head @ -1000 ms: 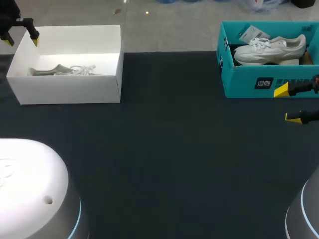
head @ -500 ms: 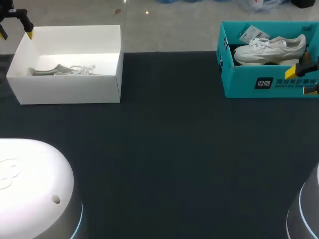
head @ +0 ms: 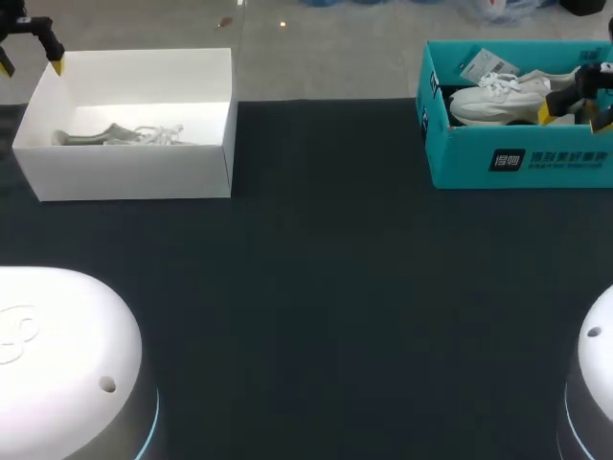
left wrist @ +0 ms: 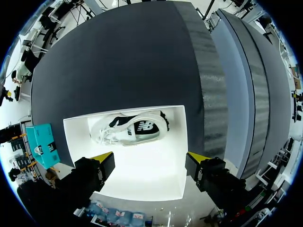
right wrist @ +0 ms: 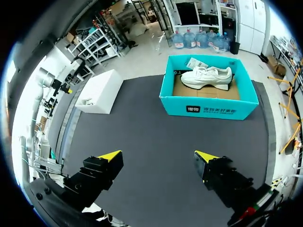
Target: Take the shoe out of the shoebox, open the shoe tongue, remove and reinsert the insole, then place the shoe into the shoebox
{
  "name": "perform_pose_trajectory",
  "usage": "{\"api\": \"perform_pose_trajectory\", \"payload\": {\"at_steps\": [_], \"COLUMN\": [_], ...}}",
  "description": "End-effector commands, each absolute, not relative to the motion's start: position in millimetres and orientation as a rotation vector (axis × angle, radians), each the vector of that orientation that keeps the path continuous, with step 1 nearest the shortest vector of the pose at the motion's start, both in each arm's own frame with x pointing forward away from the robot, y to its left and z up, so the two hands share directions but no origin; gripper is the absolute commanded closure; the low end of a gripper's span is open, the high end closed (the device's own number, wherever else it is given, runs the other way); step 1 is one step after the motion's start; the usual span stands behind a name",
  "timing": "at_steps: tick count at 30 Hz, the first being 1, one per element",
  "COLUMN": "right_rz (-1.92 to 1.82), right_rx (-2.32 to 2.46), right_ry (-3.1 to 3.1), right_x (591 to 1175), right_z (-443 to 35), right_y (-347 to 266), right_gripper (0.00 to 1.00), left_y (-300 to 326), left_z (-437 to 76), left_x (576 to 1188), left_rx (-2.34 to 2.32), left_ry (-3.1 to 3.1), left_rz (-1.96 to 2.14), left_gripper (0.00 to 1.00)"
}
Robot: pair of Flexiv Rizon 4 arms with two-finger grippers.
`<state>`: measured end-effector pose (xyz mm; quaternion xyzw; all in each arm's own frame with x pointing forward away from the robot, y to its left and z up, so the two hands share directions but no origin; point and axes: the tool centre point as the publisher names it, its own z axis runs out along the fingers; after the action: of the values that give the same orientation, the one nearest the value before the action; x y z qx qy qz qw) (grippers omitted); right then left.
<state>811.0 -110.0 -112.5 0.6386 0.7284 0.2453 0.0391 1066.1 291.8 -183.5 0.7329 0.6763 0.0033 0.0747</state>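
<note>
the right gripper [head: 573,115] is held above the near right part of the teal shoebox [head: 479,163], which stands at the far right of the table [head: 326,268]. its fingers are spread wide and nothing is gripped. the white shoe [head: 498,96] is contained in this shoebox. in the right wrist view the shoebox [right wrist: 208,109] is seen ahead of the fingers. the left gripper [head: 32,65] is positioned over the far left corner of the white box [head: 134,172], fingers likewise spread wide, with nothing held. a second shoe [left wrist: 132,130], white and black, is laid inside that box near its near wall.
</note>
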Motion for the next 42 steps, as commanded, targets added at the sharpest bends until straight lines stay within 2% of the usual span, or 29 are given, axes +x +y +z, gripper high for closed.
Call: {"api": "perform_pose_trajectory", "payload": {"at_steps": [1,5,13,32,42], "right_rz": [0.616,0.728,0.651,0.651,0.583], "right_rx": [1.921,2.160,2.229,2.229,2.205], "right_ry": [2.163,1.919,1.669,1.669,1.491], "right_x": [845.5,911.9,991.7,991.7,1100.7], "right_z": [-118.2,-133.6,-144.8,-144.8,-200.5], "right_y": [-101.2,-118.4,-148.7,-148.7,-203.1], "right_gripper": [0.00,0.00,0.00,0.00,0.00], "left_y": [292.5,292.5,292.5,292.5,292.5], "left_z": [-182.9,-182.9,-182.9,-182.9,-182.9], "left_x": [1066.4,1066.4,1066.4,1066.4,1066.4], "left_rx": [2.202,2.202,2.202,2.202,2.202], "left_ry": [2.028,2.028,2.028,2.028,2.028], "left_rz": [0.010,0.010,0.010,0.010,0.010], "left_gripper": [0.00,0.00,0.00,0.00,0.00]}}
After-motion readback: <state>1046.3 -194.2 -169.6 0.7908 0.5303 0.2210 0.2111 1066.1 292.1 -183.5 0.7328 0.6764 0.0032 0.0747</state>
